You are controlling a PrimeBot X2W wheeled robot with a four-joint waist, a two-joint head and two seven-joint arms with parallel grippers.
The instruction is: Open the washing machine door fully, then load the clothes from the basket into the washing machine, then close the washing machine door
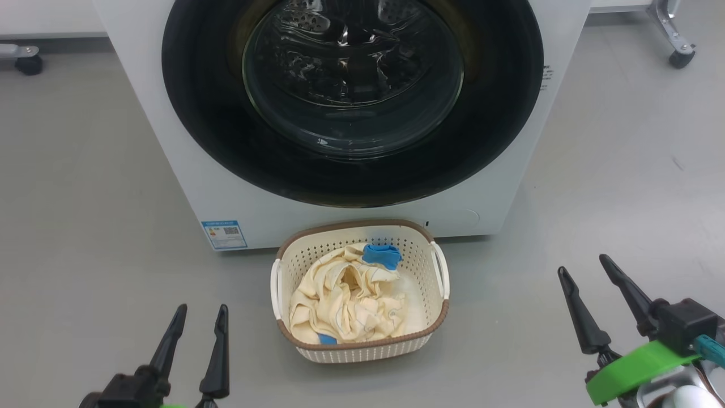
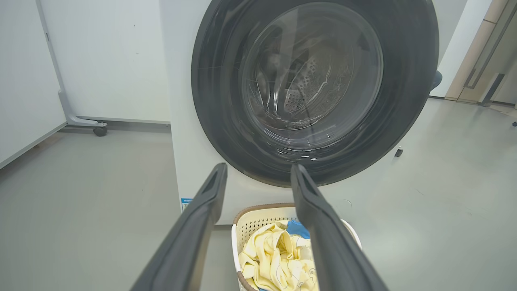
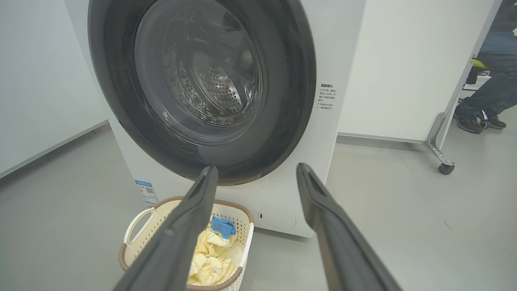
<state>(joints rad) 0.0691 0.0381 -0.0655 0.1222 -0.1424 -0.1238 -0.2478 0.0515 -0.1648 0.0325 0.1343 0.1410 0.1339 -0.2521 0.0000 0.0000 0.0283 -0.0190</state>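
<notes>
Left dark two-fingered gripper (image 1: 202, 310): jaws apart, nothing between them. Right dark two-fingered gripper (image 1: 583, 264): jaws apart, empty.

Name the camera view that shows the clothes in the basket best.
Head view: looking down into the basket, it shows the whole heap of clothes. In the left wrist view the left gripper blocks part and the frame edge cuts it; in the right wrist view the right gripper hides part.

One washing machine (image 1: 198, 181) with one door (image 1: 204, 113) was present. One basket (image 1: 362, 352) had two handles (image 1: 276, 286) and held one heap of cream cloth (image 1: 345, 306) and two blue pieces (image 1: 381, 255).
</notes>
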